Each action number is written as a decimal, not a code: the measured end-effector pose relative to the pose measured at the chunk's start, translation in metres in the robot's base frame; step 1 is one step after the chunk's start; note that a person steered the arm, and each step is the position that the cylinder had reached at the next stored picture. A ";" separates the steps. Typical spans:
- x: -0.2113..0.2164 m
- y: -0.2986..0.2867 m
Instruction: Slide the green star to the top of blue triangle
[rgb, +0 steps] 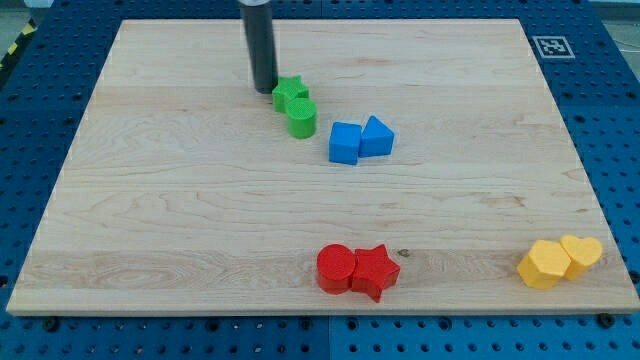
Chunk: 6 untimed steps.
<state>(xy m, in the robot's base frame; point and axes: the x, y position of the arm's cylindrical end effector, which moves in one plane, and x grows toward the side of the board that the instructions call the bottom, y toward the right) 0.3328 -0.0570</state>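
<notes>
The green star (290, 94) lies in the upper middle of the wooden board (150, 200), touching a green cylinder (302, 119) just below it. The blue triangle (377, 136) sits to the lower right of the star, touching a blue cube (345, 143) on its left. My tip (264, 89) is the lower end of a dark rod and stands right at the star's left edge, close to or touching it.
A red cylinder (335, 269) and a red star (375, 271) sit together near the view's bottom edge. A yellow hexagon (544, 265) and a yellow heart (581, 252) sit at the bottom right. A marker tag (551, 46) is at the top right corner.
</notes>
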 end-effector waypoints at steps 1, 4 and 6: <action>0.000 0.050; -0.019 0.013; 0.035 0.050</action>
